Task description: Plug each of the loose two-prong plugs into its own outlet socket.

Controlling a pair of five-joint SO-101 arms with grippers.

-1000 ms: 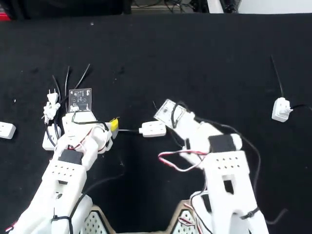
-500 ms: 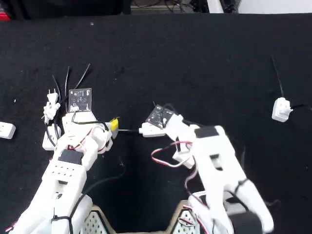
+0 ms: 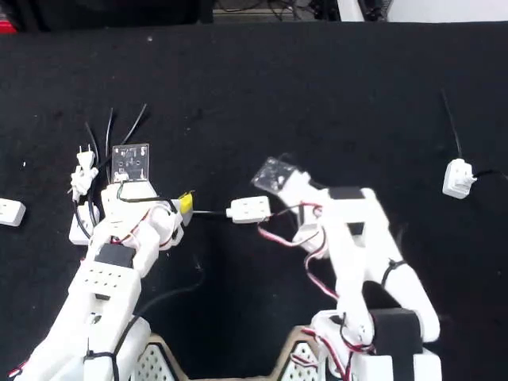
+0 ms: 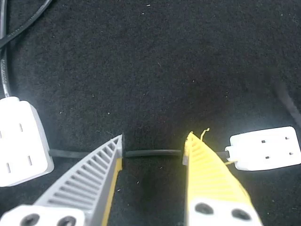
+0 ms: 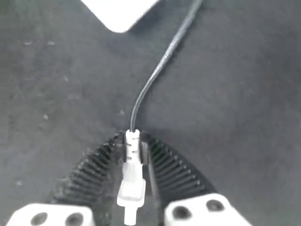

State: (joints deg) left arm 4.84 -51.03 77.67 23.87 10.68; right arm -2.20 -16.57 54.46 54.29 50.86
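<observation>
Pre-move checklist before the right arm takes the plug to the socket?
1. Right hand gripping plug: ok, shut on it.
2. Plug lined up with socket: cannot tell.
3. Left hand clamping socket cord: not ok, open, straddling it.
4. Socket slots free: ok, nothing in them.
5. Plug cord leading straight out of the right hand: ok.

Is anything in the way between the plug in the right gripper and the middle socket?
Nothing visible. Between the plug and the socket lie only bare table and the plug's own cord.
</observation>
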